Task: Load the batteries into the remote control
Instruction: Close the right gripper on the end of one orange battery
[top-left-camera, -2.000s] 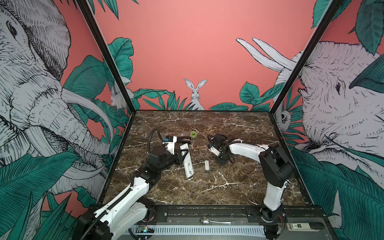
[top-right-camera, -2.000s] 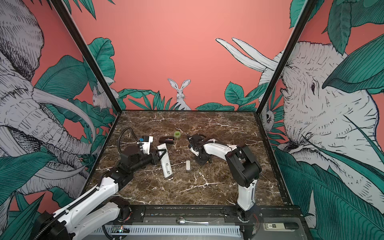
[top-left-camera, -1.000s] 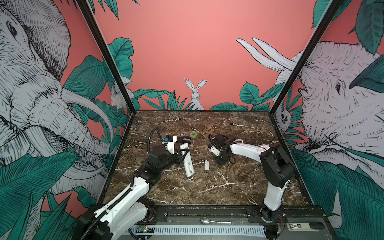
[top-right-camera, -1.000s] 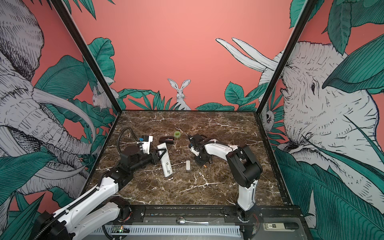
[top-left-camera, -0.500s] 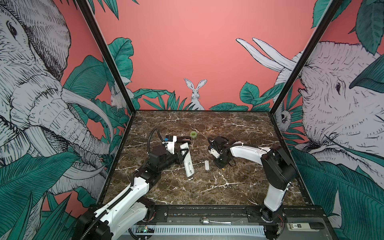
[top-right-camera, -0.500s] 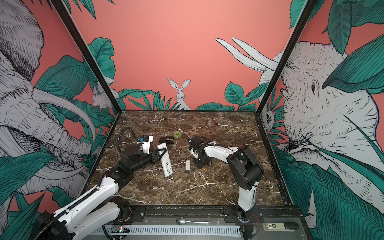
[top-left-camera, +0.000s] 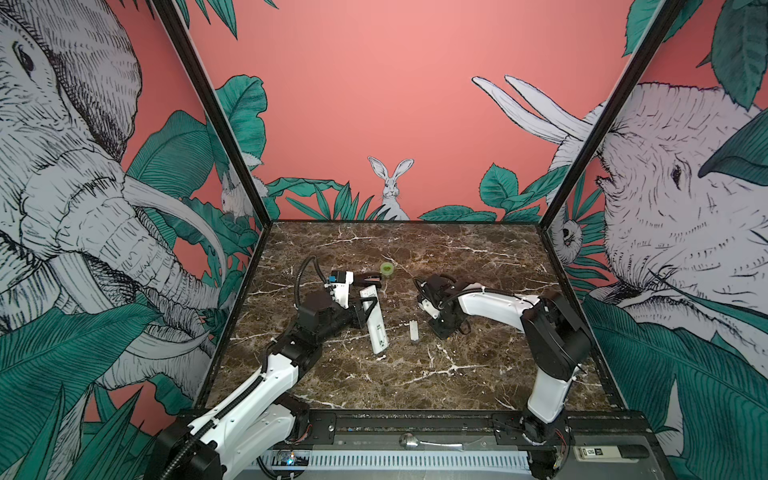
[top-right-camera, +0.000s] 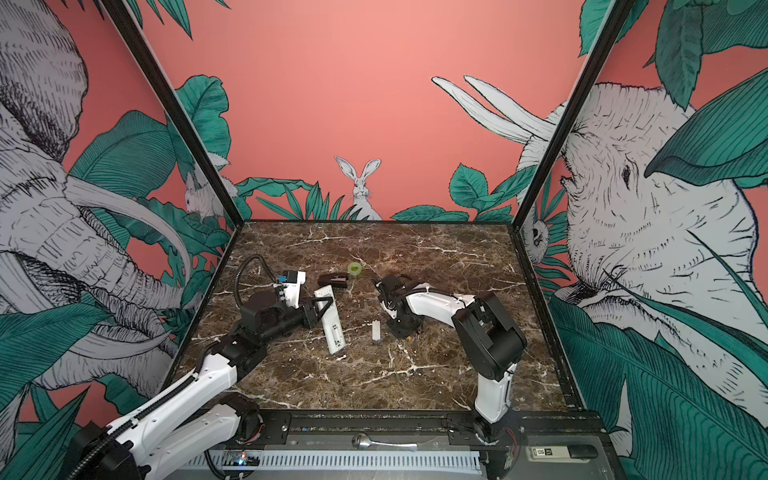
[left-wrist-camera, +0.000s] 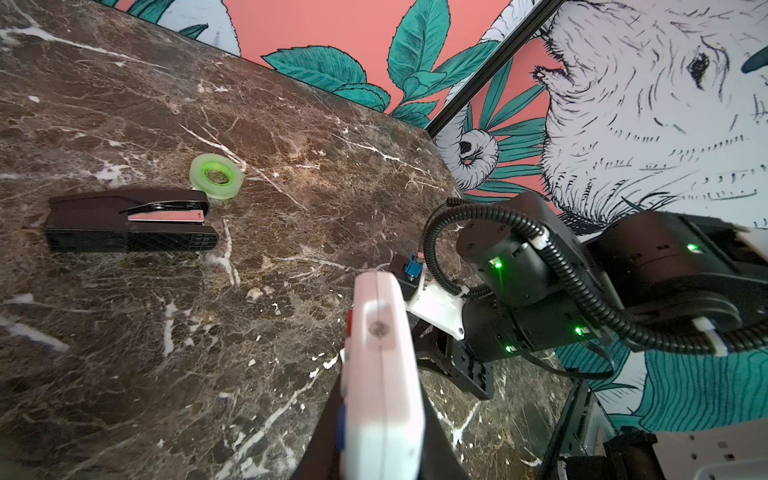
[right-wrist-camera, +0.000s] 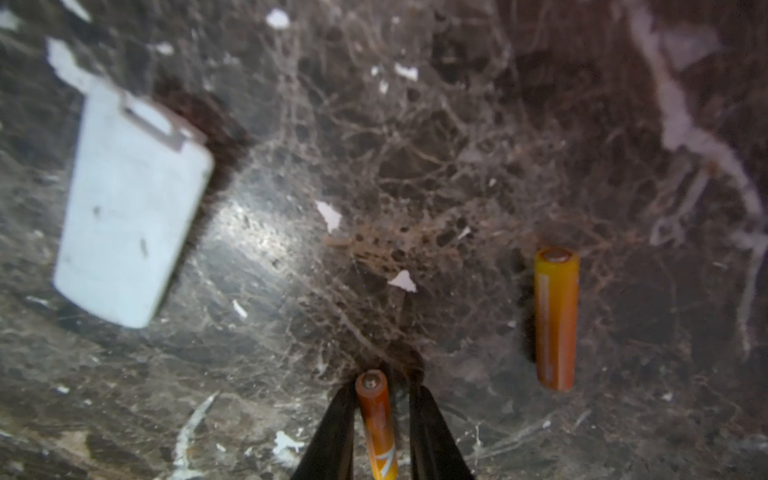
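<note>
Two batteries (right-wrist-camera: 556, 320); one remote control (top-left-camera: 376, 322); one stapler (left-wrist-camera: 129, 224); one tape roll (left-wrist-camera: 216, 174).

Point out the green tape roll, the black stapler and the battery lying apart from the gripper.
green tape roll (left-wrist-camera: 236, 181): left wrist view, on its ring.
black stapler (left-wrist-camera: 124, 239): left wrist view, on its base.
battery (right-wrist-camera: 556, 320): right wrist view, middle of its body.

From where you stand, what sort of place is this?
Probably a robot test booth, not a home: a dark brown marble-patterned tabletop, closed in by coral-pink walls painted with elephants and leaves, and two white-and-black robot arms mounted at its front edge.
</note>
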